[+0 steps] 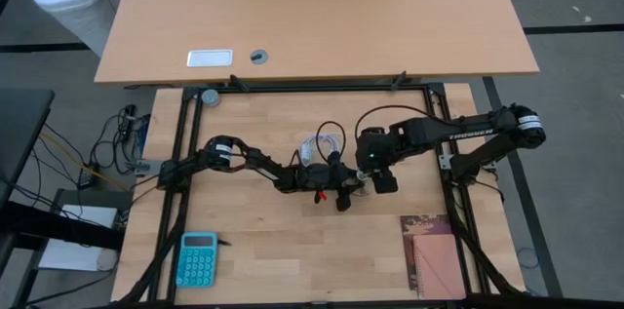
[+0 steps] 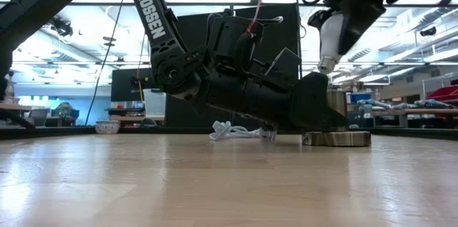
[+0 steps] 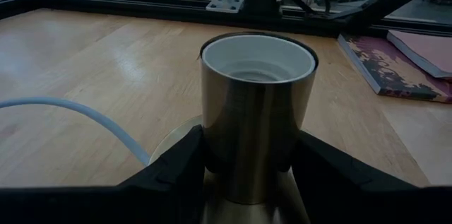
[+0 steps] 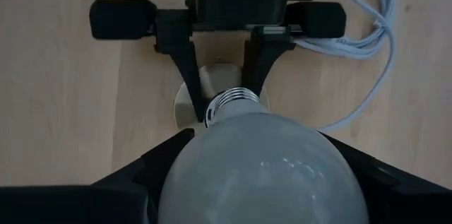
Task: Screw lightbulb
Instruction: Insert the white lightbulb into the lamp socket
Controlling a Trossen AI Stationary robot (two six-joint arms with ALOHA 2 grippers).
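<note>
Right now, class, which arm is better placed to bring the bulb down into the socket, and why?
The right. Its gripper holds the white pear-shaped lightbulb base-down, apart and above the brass cylindrical socket. The left gripper is clamped on that socket, steadying it on the wooden table.
</note>
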